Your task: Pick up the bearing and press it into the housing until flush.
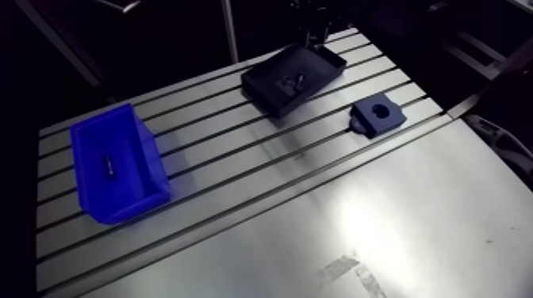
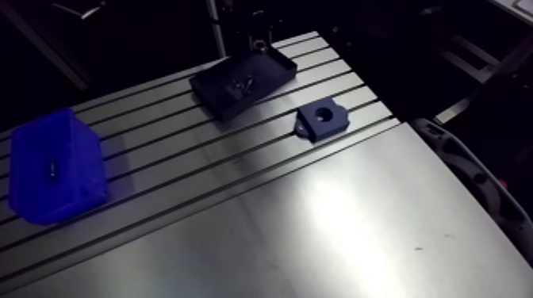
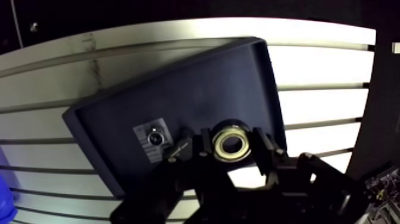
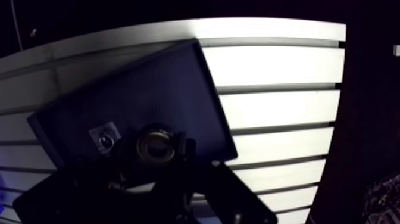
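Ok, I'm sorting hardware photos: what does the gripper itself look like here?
The gripper is black all over: two blocky, angular fingers on jointed black links that widen towards its base. No markings show on it.

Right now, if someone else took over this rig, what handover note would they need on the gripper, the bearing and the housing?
Gripper: shut on the bearing, holding it over the dark tray; a small square part lies in the tray.
Housing: on the slotted table beside the tray, bore facing up and empty.
Blue bin: at the table's other end, apart from both.
Done: the bearing is gripped.
Left: carry it to the housing, line it up over the bore and press until flush.
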